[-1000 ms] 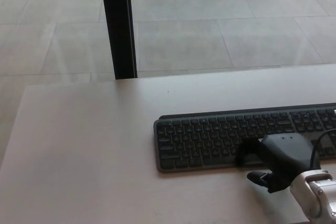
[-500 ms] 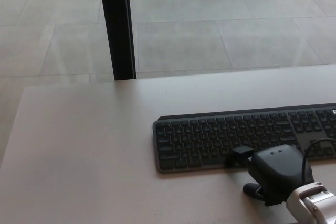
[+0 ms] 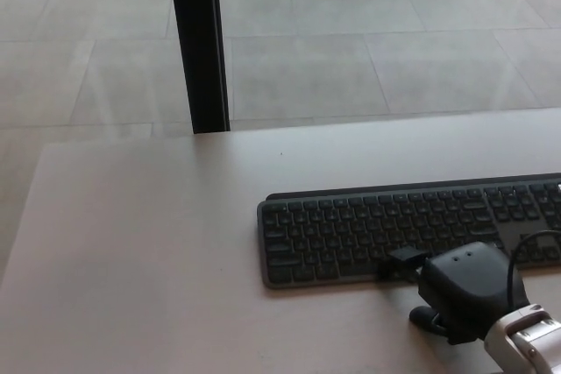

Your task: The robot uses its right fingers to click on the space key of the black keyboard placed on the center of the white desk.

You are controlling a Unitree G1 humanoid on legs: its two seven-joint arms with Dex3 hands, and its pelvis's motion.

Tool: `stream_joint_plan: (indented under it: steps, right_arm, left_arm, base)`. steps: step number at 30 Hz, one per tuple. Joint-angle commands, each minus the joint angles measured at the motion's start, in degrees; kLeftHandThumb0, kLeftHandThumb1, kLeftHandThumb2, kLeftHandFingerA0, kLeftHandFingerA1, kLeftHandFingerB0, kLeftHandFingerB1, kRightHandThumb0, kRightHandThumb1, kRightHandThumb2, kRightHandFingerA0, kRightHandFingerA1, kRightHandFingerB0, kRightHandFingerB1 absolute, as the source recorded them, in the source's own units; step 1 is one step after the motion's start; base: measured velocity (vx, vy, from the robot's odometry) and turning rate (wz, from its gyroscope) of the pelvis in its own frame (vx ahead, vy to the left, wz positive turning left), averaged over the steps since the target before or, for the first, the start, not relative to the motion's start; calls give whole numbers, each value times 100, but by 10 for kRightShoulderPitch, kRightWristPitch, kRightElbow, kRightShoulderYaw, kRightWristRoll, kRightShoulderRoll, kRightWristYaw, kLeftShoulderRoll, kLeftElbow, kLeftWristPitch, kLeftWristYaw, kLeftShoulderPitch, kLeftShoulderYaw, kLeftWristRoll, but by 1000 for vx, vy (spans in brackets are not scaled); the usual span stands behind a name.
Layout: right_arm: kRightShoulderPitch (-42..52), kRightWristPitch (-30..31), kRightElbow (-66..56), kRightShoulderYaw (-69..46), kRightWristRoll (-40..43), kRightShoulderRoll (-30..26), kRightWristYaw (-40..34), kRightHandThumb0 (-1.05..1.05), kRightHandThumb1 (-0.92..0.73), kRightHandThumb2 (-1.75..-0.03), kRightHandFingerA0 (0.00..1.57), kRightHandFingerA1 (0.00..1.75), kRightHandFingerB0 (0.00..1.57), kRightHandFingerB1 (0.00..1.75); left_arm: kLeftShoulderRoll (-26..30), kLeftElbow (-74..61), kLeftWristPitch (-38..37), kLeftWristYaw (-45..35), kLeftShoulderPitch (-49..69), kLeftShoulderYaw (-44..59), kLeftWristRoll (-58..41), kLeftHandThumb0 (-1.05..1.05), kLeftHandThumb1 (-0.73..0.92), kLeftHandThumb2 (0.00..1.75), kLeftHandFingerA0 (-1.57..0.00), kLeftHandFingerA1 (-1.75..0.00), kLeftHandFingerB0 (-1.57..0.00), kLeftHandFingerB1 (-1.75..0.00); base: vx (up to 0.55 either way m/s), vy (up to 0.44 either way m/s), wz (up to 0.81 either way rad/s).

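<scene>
Right hand [image 3: 465,291] on keyboard [image 3: 351,229] front row
Holding nothing; one fingertip [image 3: 401,262] extended onto the bottom row; risk: lands off the space key, hits neighbouring key.

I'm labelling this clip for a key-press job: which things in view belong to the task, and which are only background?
Part of the job:
- black keyboard
- right hand, one of its fingers over the keyboard's bottom row
- white desk carrying the keyboard

Only background:
- black post behind the desk
- tiled floor
</scene>
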Motion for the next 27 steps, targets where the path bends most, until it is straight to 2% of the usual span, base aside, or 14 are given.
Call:
stream_joint_plan:
  steps: [1, 4, 6, 7, 8, 12, 13, 15, 16, 20, 23, 25, 26, 27]
  right_arm:
    - [4, 0, 14, -8, -6, -12, 38, -50, -68, -60, 79, 160, 57, 52]
    - [5, -7, 7, -37, 30, -4, 49, -50, -65, -59, 83, 156, 60, 52]
    - [13, 8, -32, -91, 95, 14, 92, -50, -61, -60, 91, 133, 64, 48]
    - [8, 51, -81, -143, 163, 29, 151, -50, -65, -59, 97, 114, 63, 44]
    - [7, 70, -105, -175, 205, 41, 176, -47, -64, -59, 99, 108, 63, 45]
    - [-8, 92, -146, -247, 285, 55, 217, -47, -61, -60, 95, 113, 63, 45]
    - [-29, 150, -183, -322, 384, 82, 244, -43, -59, -59, 99, 109, 61, 46]
    - [-53, 225, -230, -385, 436, 96, 256, -38, -60, -58, 96, 108, 65, 46]
    - [-72, 246, -250, -420, 451, 85, 252, -42, -61, -59, 98, 99, 65, 44]
    - [-104, 268, -262, -495, 498, 60, 261, -40, -62, -59, 97, 99, 61, 44]
    - [-138, 270, -245, -607, 536, -5, 246, -45, -61, -59, 102, 87, 67, 42]
    - [-144, 275, -241, -661, 540, -29, 230, -38, -61, -59, 100, 88, 67, 43]
    - [-143, 271, -233, -689, 552, -44, 230, -35, -63, -59, 94, 92, 62, 43]
    - [-140, 267, -216, -726, 565, -64, 229, -41, -59, -57, 101, 88, 66, 43]
  left_arm:
    - [11, 3, -4, 3, 2, 1, -5, -50, 59, 58, -79, -79, -70, -64]
    - [10, 1, -8, 9, 6, -9, 6, -52, 60, 58, -77, -76, -76, -69]
    - [9, 4, -14, 10, 7, -9, 4, -53, 60, 58, -79, -78, -77, -69]
    - [9, 4, -13, 7, 8, -8, 2, -52, 61, 58, -78, -79, -74, -67]
    - [9, 3, -11, 6, 8, -5, -2, -51, 60, 58, -78, -79, -74, -67]
    - [10, 5, -6, 10, 8, -3, -4, -51, 60, 58, -80, -80, -73, -66]
    - [9, 3, -3, -1, 7, 9, -18, -49, 60, 58, -78, -80, -70, -65]
    - [8, 2, -5, 4, 10, 5, -13, -51, 61, 58, -78, -79, -69, -65]
    - [9, 4, -6, 3, 10, 1, -9, -52, 62, 59, -76, -77, -70, -64]
    - [9, 5, -4, 3, 10, 6, -14, -51, 62, 59, -76, -74, -68, -63]
    - [9, 1, -13, 0, 18, -1, -7, -54, 63, 59, -78, -79, -70, -65]
    - [8, 1, -15, 1, 21, -5, -2, -54, 64, 59, -78, -77, -71, -68]
    - [8, 2, -14, 2, 21, -4, -2, -53, 64, 59, -78, -78, -66, -62]
    - [8, 5, -10, 6, 20, -2, -5, -52, 64, 59, -78, -76, -67, -62]
  base:
    - [0, 0, 0]
    - [0, 0, 0]
    - [0, 0, 0]
    - [0, 0, 0]
    - [0, 0, 0]
    - [0, 0, 0]
    - [0, 0, 0]
    - [0, 0, 0]
    - [0, 0, 0]
    - [0, 0, 0]
    - [0, 0, 0]
    - [0, 0, 0]
    - [0, 0, 0]
    - [0, 0, 0]
